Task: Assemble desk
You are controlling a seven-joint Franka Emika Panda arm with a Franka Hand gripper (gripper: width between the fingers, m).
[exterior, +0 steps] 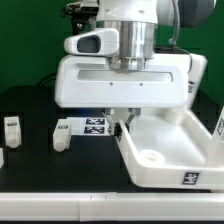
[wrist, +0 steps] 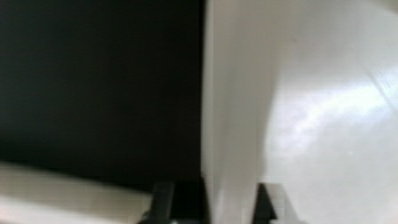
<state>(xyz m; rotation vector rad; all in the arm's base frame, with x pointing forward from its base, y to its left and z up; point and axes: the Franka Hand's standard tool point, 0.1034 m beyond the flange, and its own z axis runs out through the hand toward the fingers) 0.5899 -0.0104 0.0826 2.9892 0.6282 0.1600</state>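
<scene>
The desk's white rimmed panel (exterior: 172, 148) is held open side up above the black table at the exterior view's right, with a round corner hole (exterior: 150, 157) and a tag on its near wall. My gripper (exterior: 124, 117) holds the panel by its left wall, under the bulky white wrist. In the wrist view the two dark fingers (wrist: 164, 204) stand on either side of the panel's upright rim (wrist: 231, 110), and my gripper (wrist: 215, 205) is shut on it. Short white tagged legs (exterior: 64, 134) (exterior: 12, 127) lie to the left, apart from the panel.
A tagged white piece (exterior: 96, 125) lies just left of the gripper, behind the nearer leg. Another white part (exterior: 1, 157) shows at the left edge. The table's white front edge (exterior: 60, 205) runs along the bottom, and a green wall stands behind.
</scene>
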